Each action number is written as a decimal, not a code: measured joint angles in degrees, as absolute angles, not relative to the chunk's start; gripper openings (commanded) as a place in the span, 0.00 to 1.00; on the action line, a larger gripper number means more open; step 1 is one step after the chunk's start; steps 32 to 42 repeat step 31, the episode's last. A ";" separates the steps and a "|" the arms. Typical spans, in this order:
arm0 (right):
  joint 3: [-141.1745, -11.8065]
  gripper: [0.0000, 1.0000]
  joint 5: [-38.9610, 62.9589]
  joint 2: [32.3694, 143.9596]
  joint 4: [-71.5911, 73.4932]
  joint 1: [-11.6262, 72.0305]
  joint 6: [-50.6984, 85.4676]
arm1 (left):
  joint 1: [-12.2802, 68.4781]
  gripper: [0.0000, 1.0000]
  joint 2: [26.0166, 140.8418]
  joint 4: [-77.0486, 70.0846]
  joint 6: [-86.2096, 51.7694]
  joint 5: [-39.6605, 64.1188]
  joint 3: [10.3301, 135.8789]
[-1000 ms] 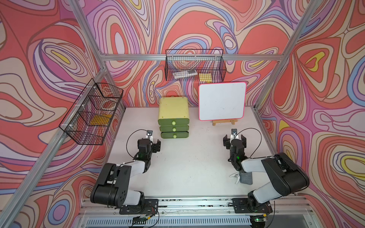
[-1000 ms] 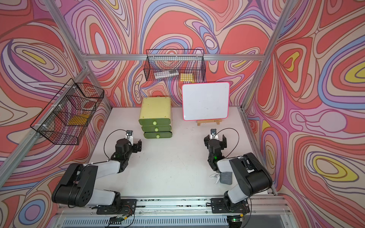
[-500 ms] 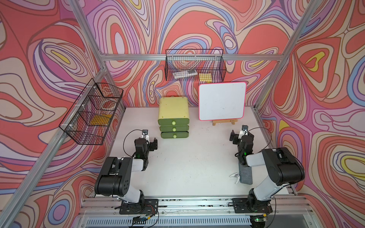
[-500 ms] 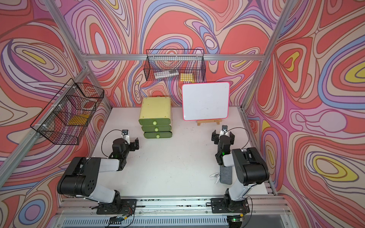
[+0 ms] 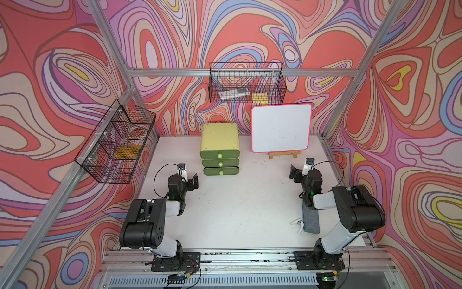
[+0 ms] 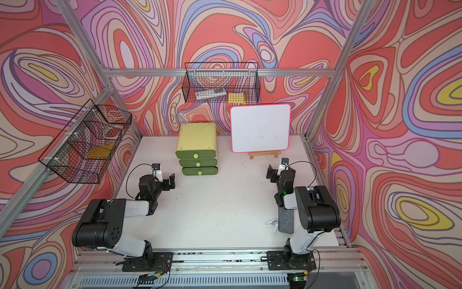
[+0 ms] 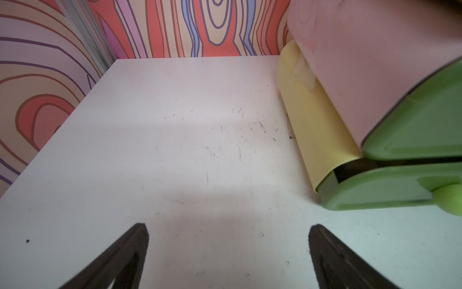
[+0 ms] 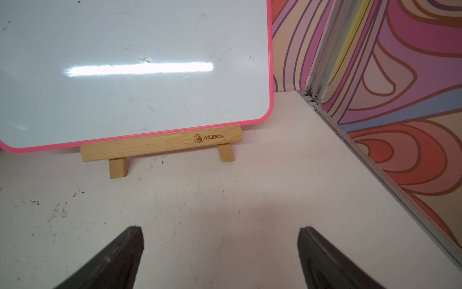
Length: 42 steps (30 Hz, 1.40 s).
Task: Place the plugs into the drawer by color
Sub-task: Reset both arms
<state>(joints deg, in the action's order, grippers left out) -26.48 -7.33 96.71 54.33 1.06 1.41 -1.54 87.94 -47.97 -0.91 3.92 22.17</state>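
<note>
A white tabletop [image 5: 237, 212] sits inside a cell with swirling red and purple walls [image 5: 75, 62]. At the back stands a small rounded lime-yellow plastic chest [image 5: 219, 136]. Its three olive-green drawers [image 5: 220, 164], each with a pale round knob, all look pushed in. In the left wrist view a thin dark gap shows beside the lowest one, so it may not be fully home.

No plugs are visible anywhere, neither on the table nor in either gripper. They are presumably inside the shut drawers, but neither that nor the colour sorting can be checked.

The left gripper [image 7: 228, 232] hovers low near the chest's side, fingers spread wide and empty. The right gripper [image 8: 221, 234] faces a pink-rimmed whiteboard [image 8: 125, 62] on a wooden easel [image 8: 160, 143], likewise released and holding nothing. A white clip [image 5: 297, 223] and a grey felt pad [image 5: 310, 220] lie by the right arm.

The task looks finished, with nothing left to pick up.
</note>
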 measured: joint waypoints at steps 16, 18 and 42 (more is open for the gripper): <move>-26.48 0.98 -6.55 96.71 54.30 1.04 1.41 | -1.54 0.99 87.94 -47.97 -0.93 4.36 22.17; -26.48 0.98 -6.57 96.71 54.30 1.04 1.41 | -1.54 0.99 87.92 -47.97 -0.93 4.36 22.17; -26.48 0.98 -6.55 96.71 54.30 1.04 1.41 | -1.58 0.99 88.20 -47.86 -1.10 4.40 22.52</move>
